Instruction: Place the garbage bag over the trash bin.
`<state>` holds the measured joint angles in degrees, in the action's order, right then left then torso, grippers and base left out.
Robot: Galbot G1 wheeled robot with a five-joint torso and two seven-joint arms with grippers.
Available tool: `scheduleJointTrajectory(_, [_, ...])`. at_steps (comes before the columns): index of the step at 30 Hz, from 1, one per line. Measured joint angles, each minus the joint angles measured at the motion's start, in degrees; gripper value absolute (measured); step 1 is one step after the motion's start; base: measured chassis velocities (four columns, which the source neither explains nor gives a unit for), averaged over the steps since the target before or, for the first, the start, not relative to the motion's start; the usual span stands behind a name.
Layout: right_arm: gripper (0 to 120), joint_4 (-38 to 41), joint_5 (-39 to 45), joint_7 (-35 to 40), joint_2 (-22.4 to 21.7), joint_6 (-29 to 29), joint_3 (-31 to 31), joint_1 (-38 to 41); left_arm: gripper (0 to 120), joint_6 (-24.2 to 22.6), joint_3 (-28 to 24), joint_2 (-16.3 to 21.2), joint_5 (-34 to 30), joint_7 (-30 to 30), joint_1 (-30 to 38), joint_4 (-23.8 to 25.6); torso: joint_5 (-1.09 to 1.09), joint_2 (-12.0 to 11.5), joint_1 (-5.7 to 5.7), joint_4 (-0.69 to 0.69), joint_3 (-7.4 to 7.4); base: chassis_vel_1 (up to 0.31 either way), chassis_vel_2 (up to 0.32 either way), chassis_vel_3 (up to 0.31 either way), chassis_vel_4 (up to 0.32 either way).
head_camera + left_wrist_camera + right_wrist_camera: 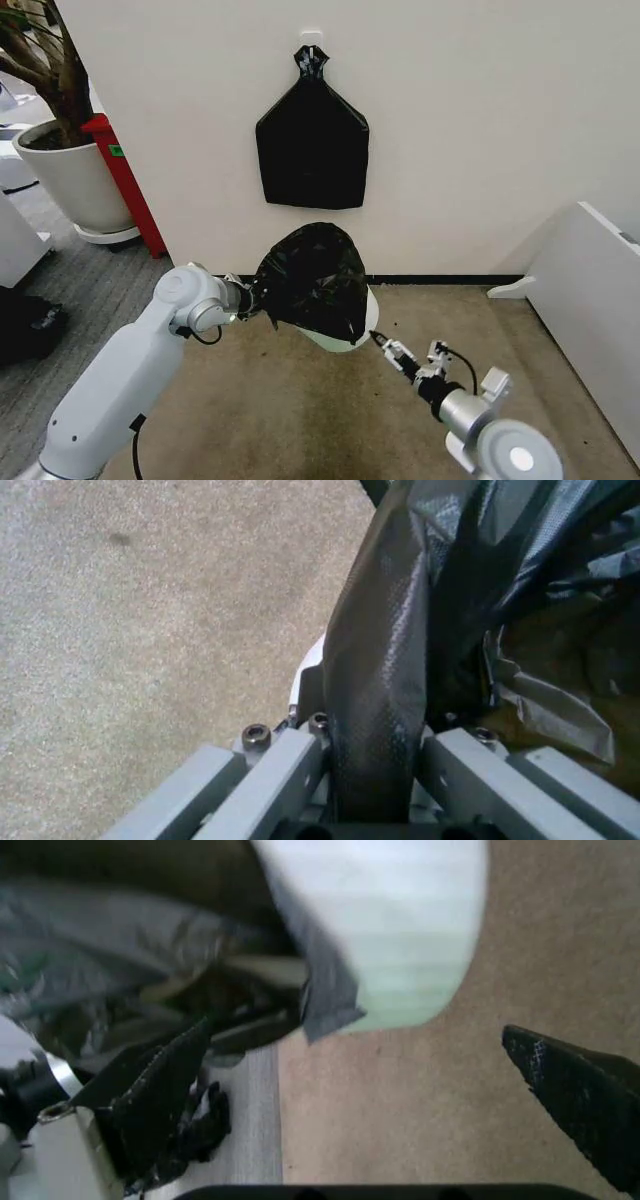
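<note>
One pincer pinching garbage bag.

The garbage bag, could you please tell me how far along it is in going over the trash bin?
Mostly on: the garbage bag drapes over the top of the trash bin, whose lower wall shows bare. In hand: the left claw grips the bag's edge, while the right claw sits open beside the bin. Left: pulling the bag evenly down around the rim.

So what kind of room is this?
Probably an office corner: carpet floor, plain white wall, big potted plant. A black bag hangs on the wall.
</note>
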<state>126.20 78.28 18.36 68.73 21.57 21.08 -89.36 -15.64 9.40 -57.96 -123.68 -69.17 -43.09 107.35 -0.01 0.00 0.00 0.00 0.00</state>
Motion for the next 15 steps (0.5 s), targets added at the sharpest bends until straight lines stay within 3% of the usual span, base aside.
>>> scheduleJointTrajectory(4, [100,-1.19,-2.26,2.81,0.91,-1.65,-3.11,1.89,0,-0.04,-0.06,-0.09,0.30,0.02,-0.14,0.21,0.01,0.00,0.00,0.01,0.00,0.000,0.000,0.000,0.000])
scheduleJointTrajectory(15, [100,-5.93,-2.77,6.17,2.11,-2.42,-3.77,4.11,0,-0.29,-0.23,-0.10,0.57,0.62,-0.33,0.93,0.01,0.00,0.00,0.00,0.00,0.000,0.000,0.000,0.000])
